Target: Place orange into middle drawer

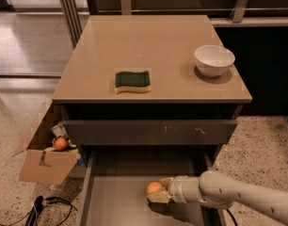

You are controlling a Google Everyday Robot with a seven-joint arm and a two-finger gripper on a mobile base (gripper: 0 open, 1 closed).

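The orange (154,188) sits between the pale fingers (158,198) of my gripper (159,190), which is opening. My white arm reaches in from the lower right. The gripper is letting go of the orange in the open middle drawer (116,201), a grey-brown tray pulled out below the cabinet. The orange is over the middle of the drawer, nearer its right side. I cannot tell whether the orange touches the drawer floor.
A green sponge (132,80) and a white bowl (214,59) rest on the cabinet top. The dark closed drawer front (148,132) is above the open tray. A cardboard box (45,164) with a small reddish-orange ball (60,143) stands at left, with cables (40,206) on the floor.
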